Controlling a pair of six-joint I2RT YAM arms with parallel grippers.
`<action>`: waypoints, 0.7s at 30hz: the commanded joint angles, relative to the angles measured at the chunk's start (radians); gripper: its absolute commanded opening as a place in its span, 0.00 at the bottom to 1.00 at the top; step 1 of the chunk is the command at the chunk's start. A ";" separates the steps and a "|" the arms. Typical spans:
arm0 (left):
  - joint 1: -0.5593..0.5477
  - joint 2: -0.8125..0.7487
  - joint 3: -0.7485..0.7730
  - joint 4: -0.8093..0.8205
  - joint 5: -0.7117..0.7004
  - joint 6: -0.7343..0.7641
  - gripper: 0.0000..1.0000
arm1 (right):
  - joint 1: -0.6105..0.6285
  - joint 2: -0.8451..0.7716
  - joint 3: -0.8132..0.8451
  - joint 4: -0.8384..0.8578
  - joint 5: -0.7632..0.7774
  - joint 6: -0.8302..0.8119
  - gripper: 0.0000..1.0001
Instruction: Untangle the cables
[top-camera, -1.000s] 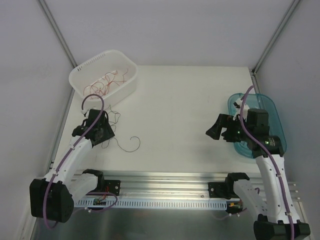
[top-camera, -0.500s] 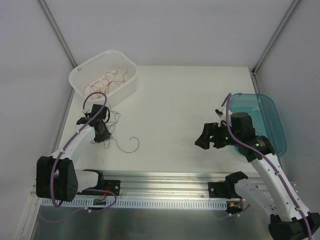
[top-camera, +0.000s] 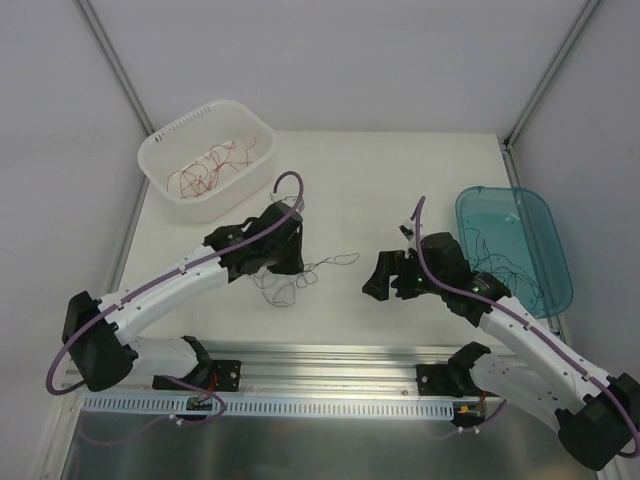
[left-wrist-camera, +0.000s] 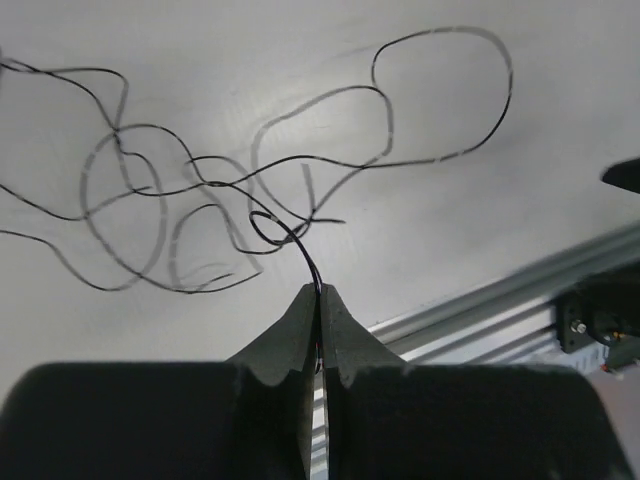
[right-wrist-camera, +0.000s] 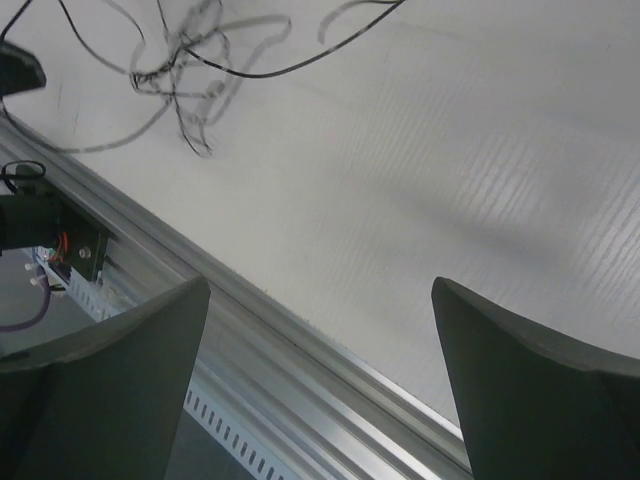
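Now left gripper, shifted away from white basket, pinched black cable and dragged it along; right gripper, fingers spread wide, moved closer to basket.

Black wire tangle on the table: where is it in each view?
Top external: black wire tangle mid-frame, between left gripper and right gripper.
Left wrist: tangle fills the upper half, one strand pinched by the left gripper.
Right wrist: tangle in the top-left corner.
Shared landmark: aluminium rail, visible in all three.
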 joint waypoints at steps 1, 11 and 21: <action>-0.069 -0.025 0.069 -0.010 -0.005 -0.029 0.00 | 0.006 -0.018 0.005 0.118 0.058 0.060 0.98; -0.086 -0.022 -0.081 0.085 0.029 -0.078 0.00 | 0.092 0.048 -0.012 0.197 0.121 0.106 0.87; -0.099 -0.022 -0.115 0.127 0.049 -0.101 0.00 | 0.221 0.287 -0.014 0.486 0.129 0.196 0.69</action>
